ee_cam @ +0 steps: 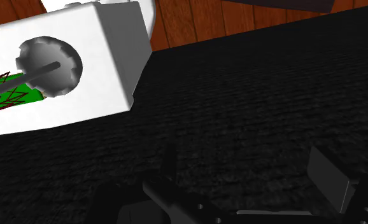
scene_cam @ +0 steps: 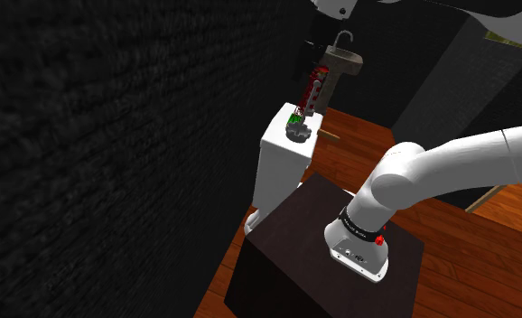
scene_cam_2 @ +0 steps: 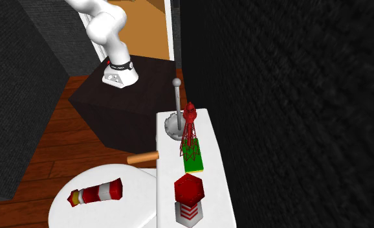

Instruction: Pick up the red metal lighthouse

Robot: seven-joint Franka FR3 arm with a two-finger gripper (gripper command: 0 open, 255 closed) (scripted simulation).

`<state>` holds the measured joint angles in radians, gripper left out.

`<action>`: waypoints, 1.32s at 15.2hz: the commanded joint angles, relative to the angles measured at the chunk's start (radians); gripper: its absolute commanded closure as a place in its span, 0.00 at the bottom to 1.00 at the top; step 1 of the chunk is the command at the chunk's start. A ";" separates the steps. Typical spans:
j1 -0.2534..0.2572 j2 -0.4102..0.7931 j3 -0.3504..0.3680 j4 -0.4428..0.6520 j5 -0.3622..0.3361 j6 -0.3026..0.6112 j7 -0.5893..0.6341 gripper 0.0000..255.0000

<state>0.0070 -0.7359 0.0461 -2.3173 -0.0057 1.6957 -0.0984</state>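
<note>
I see the red lattice lighthouse [scene_cam_2: 189, 124] on the white tank [scene_cam_2: 169, 175], standing upright on a green base [scene_cam_2: 193, 159], its long axis vertical, just beside a grey rod stand [scene_cam_2: 173, 125]. My gripper [ee_cam: 249, 172] hangs off to the side, fingers spread and empty.

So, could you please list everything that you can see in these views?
tank: one, white, against dark wall
lid: one, white, round, beside tank
lattice lighthouse: one, red, green base, upright on tank top
block lighthouse: one, red and white, upright on tank top
striped lighthouse: one, red and white, lying on lid
rod on round base: one, grey, beside lattice lighthouse
lever: one, brown, tank's side
sink: one, tan, beyond tank
stand: one, dark, on wooden floor
arm: one, white, on stand
gripper: one, black, open, off the tank
</note>
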 commanded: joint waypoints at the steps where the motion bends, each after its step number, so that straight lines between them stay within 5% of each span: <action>1: 0.000 0.000 0.000 0.000 0.000 0.000 0.000 0.00; 12: -0.027 0.116 -0.306 0.075 -0.069 0.067 -0.395 0.00; 20: -0.004 0.326 -0.533 0.252 -0.025 0.093 -0.700 0.00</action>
<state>-0.0011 -0.4462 -0.4511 -2.1011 -0.0413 1.7911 -0.7476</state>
